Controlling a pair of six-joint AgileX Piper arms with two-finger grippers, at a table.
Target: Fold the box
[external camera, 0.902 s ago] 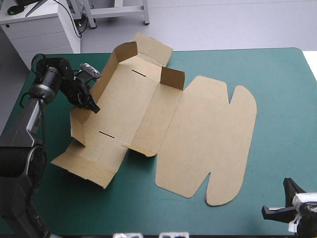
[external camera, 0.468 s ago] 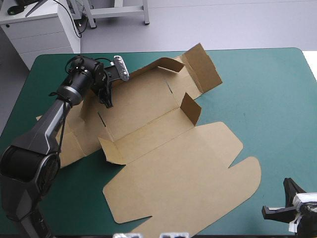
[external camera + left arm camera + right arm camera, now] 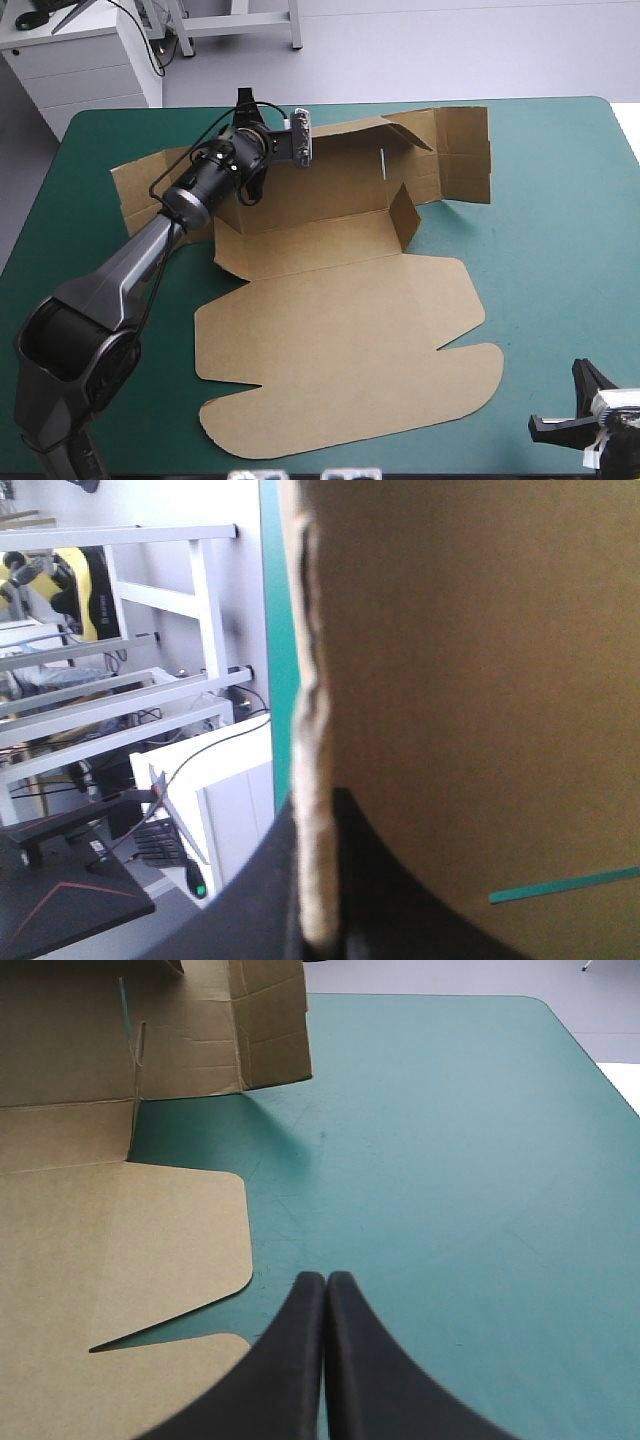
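Box (image 3: 320, 225): cut sheet of brown board, partly raised, found across the middle of the table and reaching toward its far edge. The lid (image 3: 350, 370) is spread flat on the teal-green cover (image 3: 570, 230) on the near side, with its rounded corners pointing outward. The tray part is set beyond the lid. A short inner flap (image 3: 403, 215) is stood upright at the tray's right end. Wider end flaps (image 3: 465, 155) are raised and tilted farther right. Another flap (image 3: 135, 185) is laid low toward the table's left edge.

A raised wall at the tray's far left is pinched by the left gripper (image 3: 318, 805). In the left wrist view the raw board edge (image 3: 312, 730) is seen clamped between the two black fingers, which are all but closed on it. Most of that view is blocked by the wall's brown face, and the teal-green is let through at a thin slit (image 3: 565, 883) and in a strip left of the board's edge. In the high view the left arm is laid over the box's left part, so some of the tray floor is hidden.

Right gripper (image 3: 325, 1280): fingers are pressed together into one point, with nothing held. It is kept over bare cover by the table's near right corner, well apart from the box. Ahead of it and to one side, a rounded lid corner (image 3: 200, 1250) and a notch (image 3: 150, 1335) are seen.
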